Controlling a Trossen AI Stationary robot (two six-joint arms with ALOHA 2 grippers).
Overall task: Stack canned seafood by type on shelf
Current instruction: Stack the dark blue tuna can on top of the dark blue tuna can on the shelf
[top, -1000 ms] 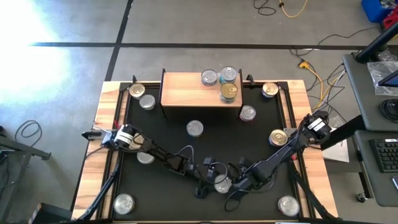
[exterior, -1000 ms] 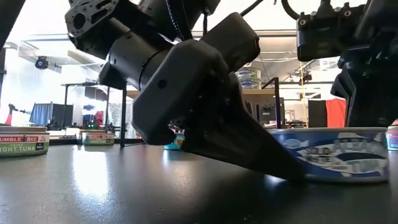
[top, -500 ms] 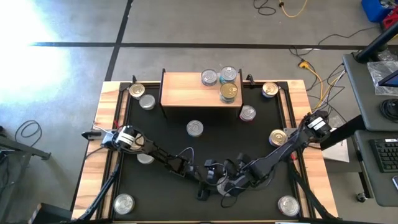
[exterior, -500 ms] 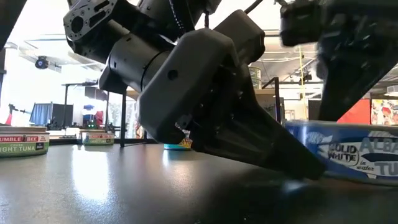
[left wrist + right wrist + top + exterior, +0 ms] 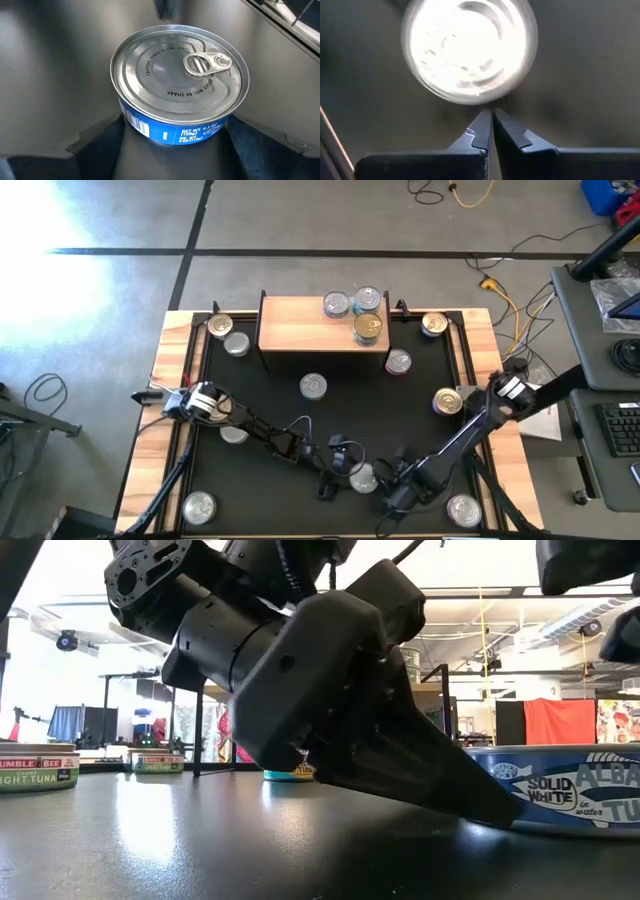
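From above, I'm seeing the left gripper [image 5: 338, 470] sitting low on the black mat near the front edge, with a silver-lidded blue tin [image 5: 362, 476] just ahead of it. The right gripper [image 5: 398, 496] is lying just beside that tin, toward the front right. The shelf [image 5: 322, 324] is standing at the back edge, carrying three tins bunched at its right end while its left half is lying bare. Open mat is showing between the shelf and both arms.

At table level, the blue tin [image 5: 565, 802] is sitting flat, lid up.

My left wrist camera is showing spread fingers flanking the upright tin [image 5: 179, 90], not gripping it.

My right wrist camera is showing fingertips [image 5: 482, 131] pressed together, just short of the tin's rim [image 5: 470, 50].
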